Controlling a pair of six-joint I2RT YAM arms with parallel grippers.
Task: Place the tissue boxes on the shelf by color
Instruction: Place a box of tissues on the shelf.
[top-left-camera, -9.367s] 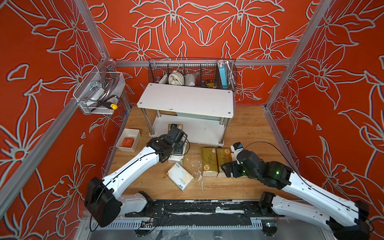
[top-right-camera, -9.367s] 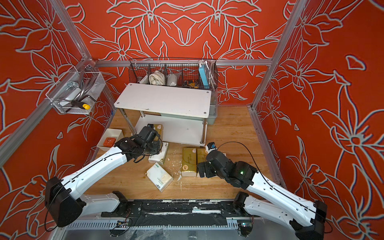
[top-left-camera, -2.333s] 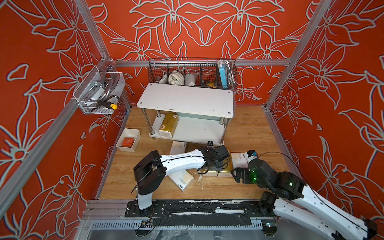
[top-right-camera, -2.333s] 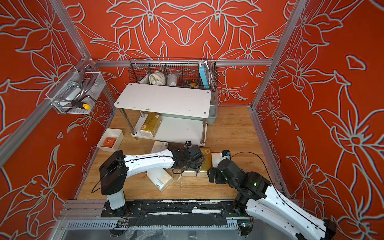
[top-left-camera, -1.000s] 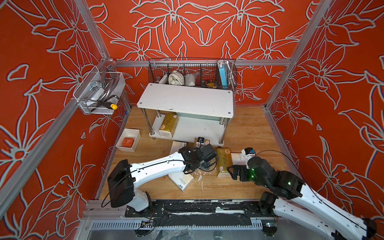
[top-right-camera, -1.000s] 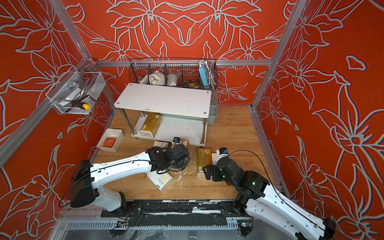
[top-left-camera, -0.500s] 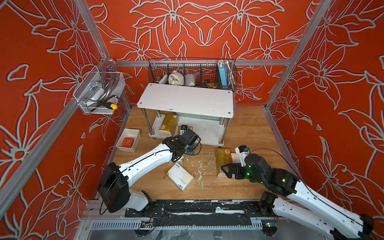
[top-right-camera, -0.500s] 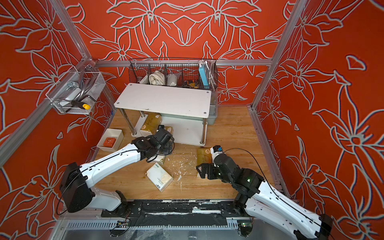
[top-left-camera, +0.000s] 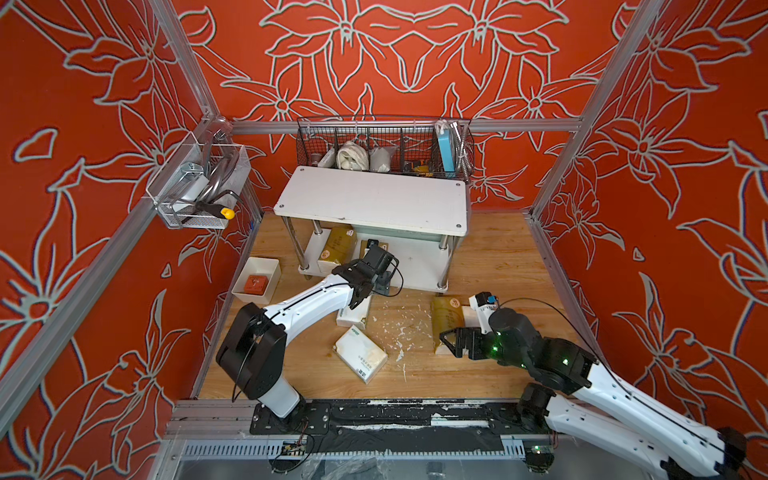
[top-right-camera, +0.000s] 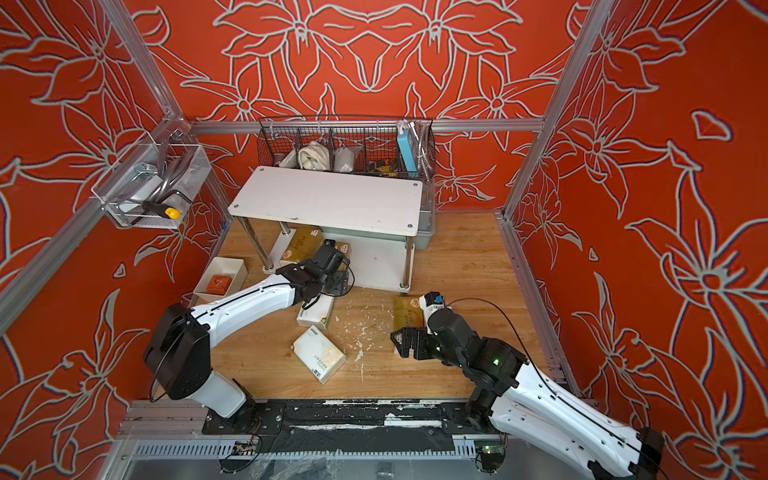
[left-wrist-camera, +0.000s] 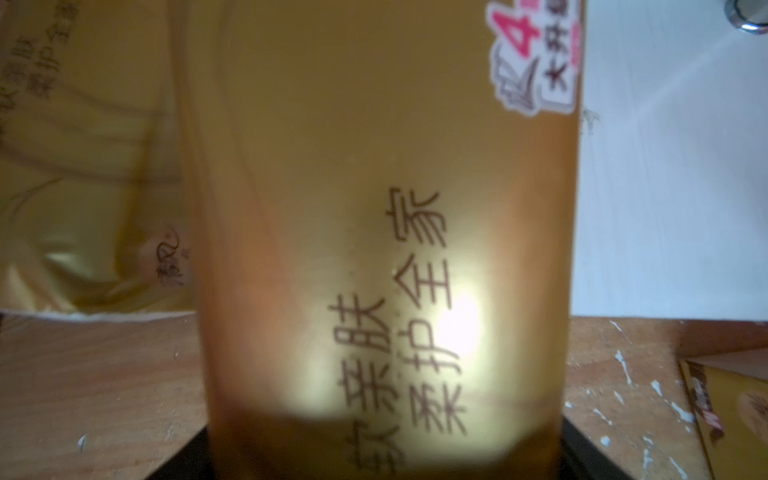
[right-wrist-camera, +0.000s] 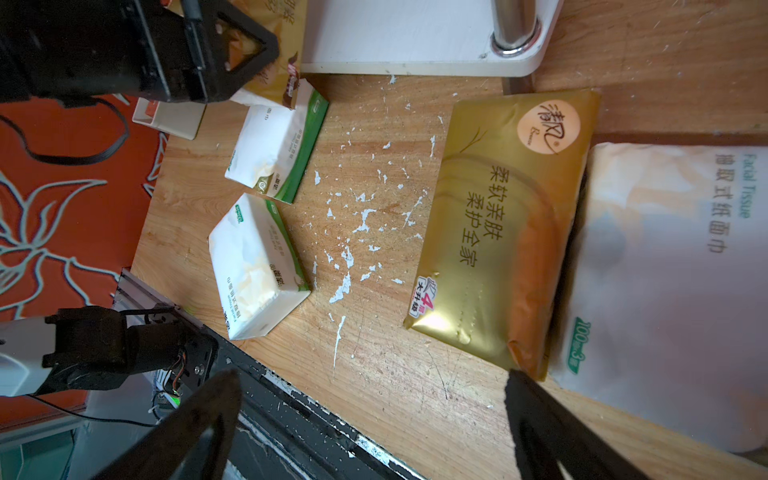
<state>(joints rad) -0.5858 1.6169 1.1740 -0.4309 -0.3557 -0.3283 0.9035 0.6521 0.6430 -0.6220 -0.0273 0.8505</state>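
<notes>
Top view: left gripper mid-frame, at bottom board of shelf. Gold pack right in front of it.

Left wrist: gold pack fills frame, far end on white board. Holding or not, cannot tell.

Right wrist: right gripper wide open, empty. Floor pack, also gold, lies just ahead, long side pointing away toward shelf. Right arm nearer.

The shelf stands at the table's back, basket behind, tray left. On its lower board, left end, lies one pack, a second pack just right. Two packs lie before the shelf; two more, touching, further right.
</notes>
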